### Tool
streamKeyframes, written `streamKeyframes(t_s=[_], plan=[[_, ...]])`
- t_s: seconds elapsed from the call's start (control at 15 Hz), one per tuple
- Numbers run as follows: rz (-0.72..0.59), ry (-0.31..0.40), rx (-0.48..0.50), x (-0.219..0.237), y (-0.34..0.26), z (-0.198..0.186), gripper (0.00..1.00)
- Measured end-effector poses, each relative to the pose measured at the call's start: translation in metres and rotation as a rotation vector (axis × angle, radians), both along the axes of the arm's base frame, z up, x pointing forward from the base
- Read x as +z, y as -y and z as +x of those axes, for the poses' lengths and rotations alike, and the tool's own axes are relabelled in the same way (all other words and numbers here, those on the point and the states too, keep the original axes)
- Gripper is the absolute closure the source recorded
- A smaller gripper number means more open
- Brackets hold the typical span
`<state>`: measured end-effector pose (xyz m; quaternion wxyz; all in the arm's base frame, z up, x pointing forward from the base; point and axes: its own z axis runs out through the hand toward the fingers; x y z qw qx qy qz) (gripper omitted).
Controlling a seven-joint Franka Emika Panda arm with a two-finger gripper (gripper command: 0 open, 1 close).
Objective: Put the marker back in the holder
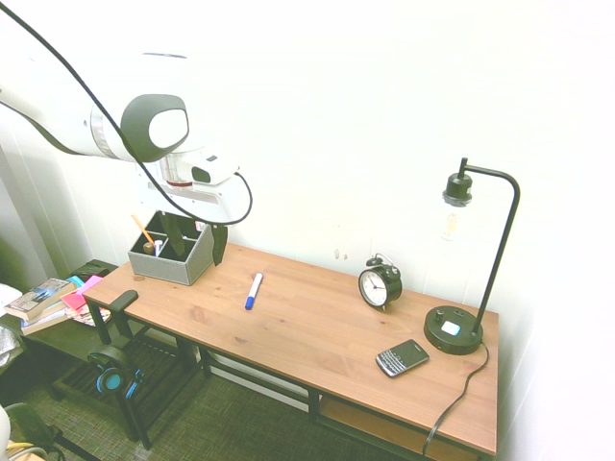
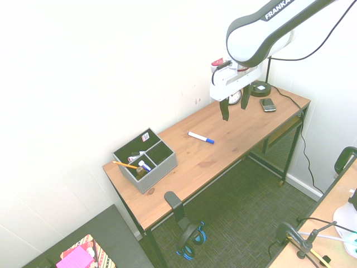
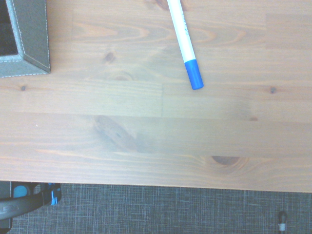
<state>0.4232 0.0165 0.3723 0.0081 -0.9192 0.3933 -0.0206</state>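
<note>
The marker lies flat on the bare wood of the bench, left of centre in the first exterior view, its blue cap pointing toward the front edge and nothing touching it. The holder stands near the left end of the bench in that view, well apart from the marker, with an orange-yellow pencil leaning out of one compartment. The gripper hangs in the air above the bench, pointing down, its fingers spread wide and empty; in the second exterior view it sits in the upper right, higher than the marker and off to one side of it. The wrist view shows the marker's capped end toward the upper middle and a corner of the holder at the upper left. Judging from this, the task stands at its opening step, the approach before any grasp. The next move probably calls for bringing the gripper over the marker's body, turning the fingers to straddle it across its length, then descending low enough to close on so slim a thing.
</note>
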Motion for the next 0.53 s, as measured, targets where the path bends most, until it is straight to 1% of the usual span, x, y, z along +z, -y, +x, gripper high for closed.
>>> streamKeyframes(t_s=[0.13, 0.2, 0.33, 0.53], plan=[[0.000, 0.000, -0.004, -0.001, 0.000, 0.000, 0.00], [-0.009, 0.003, 0.016, -0.002, 0.000, 0.001, 0.00], [-0.049, 0.023, 0.096, -0.011, -0.003, 0.008, 0.00], [-0.124, 0.020, 0.239, -0.051, -0.017, 0.031, 0.00]])
